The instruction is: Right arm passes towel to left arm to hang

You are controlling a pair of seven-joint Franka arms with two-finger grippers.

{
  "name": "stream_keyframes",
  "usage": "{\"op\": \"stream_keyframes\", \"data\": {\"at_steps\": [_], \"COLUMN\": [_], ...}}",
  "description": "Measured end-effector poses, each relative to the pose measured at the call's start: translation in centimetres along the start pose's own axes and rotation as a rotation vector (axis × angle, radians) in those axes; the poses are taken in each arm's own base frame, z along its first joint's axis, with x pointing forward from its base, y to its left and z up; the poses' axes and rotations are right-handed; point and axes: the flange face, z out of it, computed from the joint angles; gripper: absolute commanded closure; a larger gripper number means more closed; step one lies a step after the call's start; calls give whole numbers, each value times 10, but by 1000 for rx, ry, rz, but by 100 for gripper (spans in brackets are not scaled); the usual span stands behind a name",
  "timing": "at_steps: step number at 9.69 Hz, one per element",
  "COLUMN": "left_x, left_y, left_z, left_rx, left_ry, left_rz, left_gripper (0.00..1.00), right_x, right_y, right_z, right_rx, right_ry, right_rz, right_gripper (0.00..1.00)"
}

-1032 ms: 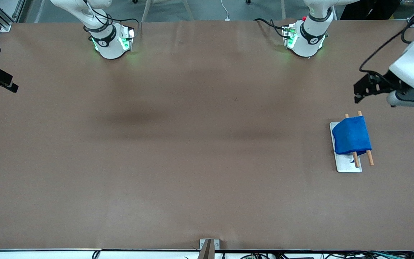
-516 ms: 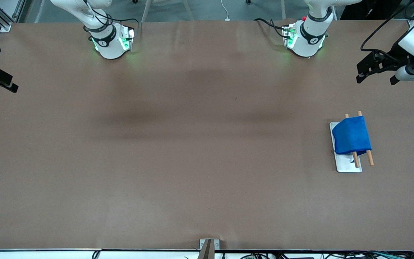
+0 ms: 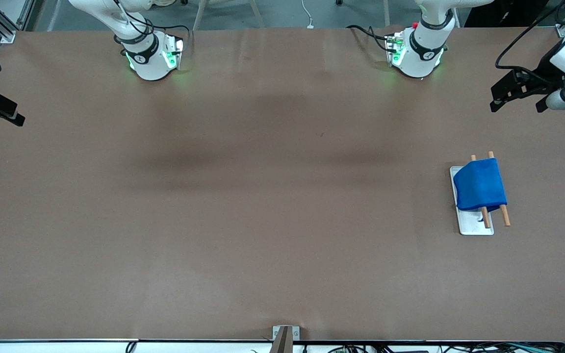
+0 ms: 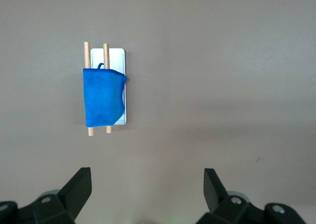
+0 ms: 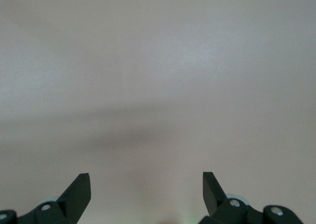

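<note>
Brown paper covers the long flat table (image 3: 263, 196) from end to end. Near the left arm's end, the small bright-blue folded towel (image 3: 479, 185) hangs over two thin wooden rods (image 3: 504, 214) on a little flat silver-white base plate (image 3: 476, 226). It hides the middle of both rods, so only their ends poke out.

Up in the air over that end of the table, the left arm's black two-finger gripper (image 4: 147, 187) holds nothing, its fingers wide apart. Much of the left arm is cut off at the picture's edge.

At the right arm's end, the right arm's black two-finger gripper (image 5: 146, 185) waits over bare table, fingers spread apart too. Only its dark tip shows from the front.
</note>
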Motion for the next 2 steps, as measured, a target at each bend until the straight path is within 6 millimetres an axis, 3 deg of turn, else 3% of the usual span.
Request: {"op": "stream_keyframes", "data": {"at_steps": [2], "left_x": [9], "left_y": [-3], "left_z": [0], "left_rx": [-3], "left_ry": [1], "left_rz": [-5], "left_gripper": [0], "right_x": [0], "right_y": [0], "right_z": [0], "right_rx": [0], "right_ry": [0], "right_rz": [0], "right_gripper": [0]}}
